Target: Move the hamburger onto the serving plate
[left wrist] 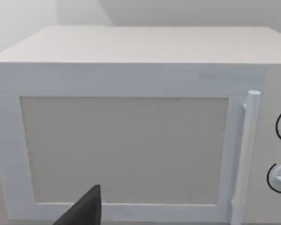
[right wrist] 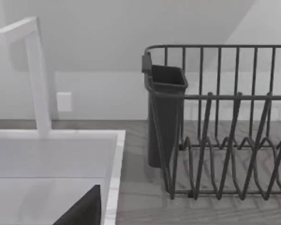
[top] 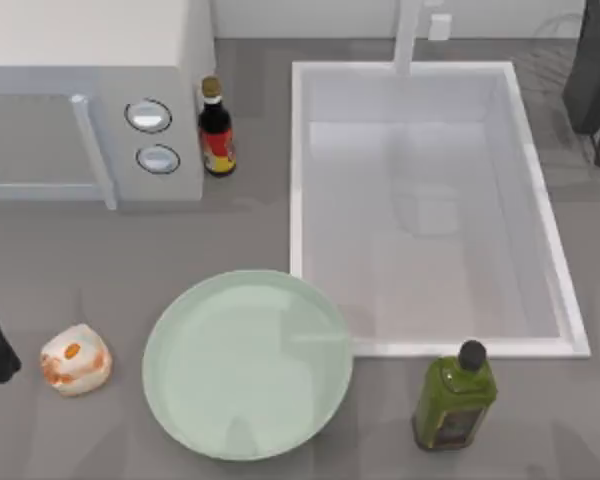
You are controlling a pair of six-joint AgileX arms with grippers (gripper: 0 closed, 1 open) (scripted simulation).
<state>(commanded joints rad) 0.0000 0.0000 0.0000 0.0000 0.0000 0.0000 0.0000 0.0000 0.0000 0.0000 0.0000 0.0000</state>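
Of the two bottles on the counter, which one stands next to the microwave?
The dark sauce bottle with the red label, just right of the microwave. The green oil bottle stands apart, in front of the sink.

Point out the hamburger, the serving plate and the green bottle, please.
hamburger [top: 75, 359], top view, middle of its top.
serving plate [top: 248, 364], top view, bare centre.
green bottle [top: 454, 399], top view, its body.

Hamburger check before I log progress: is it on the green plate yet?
No, the hamburger lies on the counter left of the plate, apart from it.
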